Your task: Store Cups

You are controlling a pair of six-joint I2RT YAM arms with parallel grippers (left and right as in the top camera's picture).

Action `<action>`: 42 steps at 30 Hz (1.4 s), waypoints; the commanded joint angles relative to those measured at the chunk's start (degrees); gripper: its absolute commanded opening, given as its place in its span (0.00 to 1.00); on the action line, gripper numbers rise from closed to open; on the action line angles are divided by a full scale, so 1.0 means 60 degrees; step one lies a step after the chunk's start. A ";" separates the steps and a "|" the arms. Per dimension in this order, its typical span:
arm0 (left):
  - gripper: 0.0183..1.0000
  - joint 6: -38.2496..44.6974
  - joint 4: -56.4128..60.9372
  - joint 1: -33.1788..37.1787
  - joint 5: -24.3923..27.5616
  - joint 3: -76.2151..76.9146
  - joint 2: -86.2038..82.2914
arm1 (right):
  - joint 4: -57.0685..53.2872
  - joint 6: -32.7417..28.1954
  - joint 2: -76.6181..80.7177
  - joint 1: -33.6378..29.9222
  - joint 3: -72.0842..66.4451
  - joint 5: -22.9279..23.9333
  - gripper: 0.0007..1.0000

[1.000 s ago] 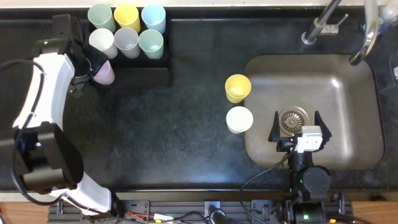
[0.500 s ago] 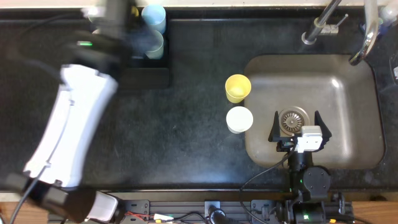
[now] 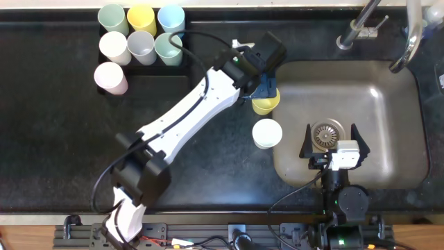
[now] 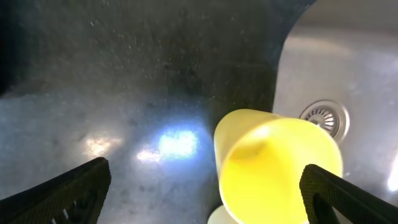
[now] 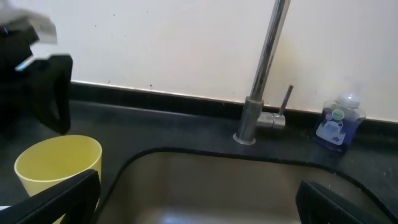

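The left gripper [image 3: 266,85] hangs above the yellow plastic cup [image 3: 266,103], which stands upright on the black countertop [image 3: 208,167] just beside the steel sink [image 3: 388,90]. Its jaws are spread wide and hold nothing. The cup [image 4: 273,168] lies between the fingers [image 4: 81,186], touching neither. A white cup [image 3: 267,132] stands at the same sink rim. The right gripper [image 3: 330,141] is above the sink over the drain [image 3: 327,132], wide open and empty. A pink cup [image 3: 111,78] and a black rack [image 3: 163,82] of six cups are well apart from the sink.

Yellow plastic cup [image 3: 266,105]: upright, mouth up, on the counter [image 3: 208,173] at the sink [image 3: 388,90] rim. White plastic cup [image 3: 267,132]: upright, just beside it. Pale pink plastic cup [image 3: 111,77]: upright, beside six clustered pastel cups [image 3: 141,44].
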 commanded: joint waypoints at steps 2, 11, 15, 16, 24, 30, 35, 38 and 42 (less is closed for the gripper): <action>1.00 -0.0226 0.0018 0.0055 0.0433 0.0291 0.0259 | 0.0040 -0.0062 -0.0076 -0.0066 -0.0131 0.0007 1.00; 1.00 -0.0284 0.0306 0.0229 0.0889 0.0291 0.0882 | 0.0040 -0.0062 -0.0076 -0.0066 -0.0131 0.0004 1.00; 1.00 -0.0288 0.0364 0.0291 0.0940 0.0291 0.0943 | 0.0040 -0.0062 -0.0076 -0.0066 -0.0131 0.0007 1.00; 0.99 -0.0288 0.0390 0.0306 0.0943 0.0291 0.0943 | 0.0040 -0.0058 -0.0076 -0.0066 -0.0131 0.0007 1.00; 0.02 -0.0280 0.0499 0.0423 0.0911 0.0291 0.0933 | 0.0040 -0.0062 -0.0076 -0.0066 -0.0131 0.0007 1.00; 0.02 -0.0280 0.0557 0.0499 0.0900 0.0291 0.0841 | 0.0040 -0.0062 -0.0076 -0.0066 -0.0131 0.0007 1.00; 0.02 -0.0284 0.0117 0.0714 0.0459 0.0291 0.0091 | 0.0040 -0.0062 -0.0076 -0.0066 -0.0131 0.0007 1.00; 0.02 -0.0339 -0.0794 0.1239 -0.0135 0.0291 -0.0885 | 0.0040 -0.0062 -0.0076 -0.0066 -0.0131 0.0007 1.00; 0.02 -0.0787 -0.2120 0.2422 -0.0754 0.0288 -0.1861 | 0.0040 -0.0058 -0.0076 -0.0066 -0.0131 0.0007 1.00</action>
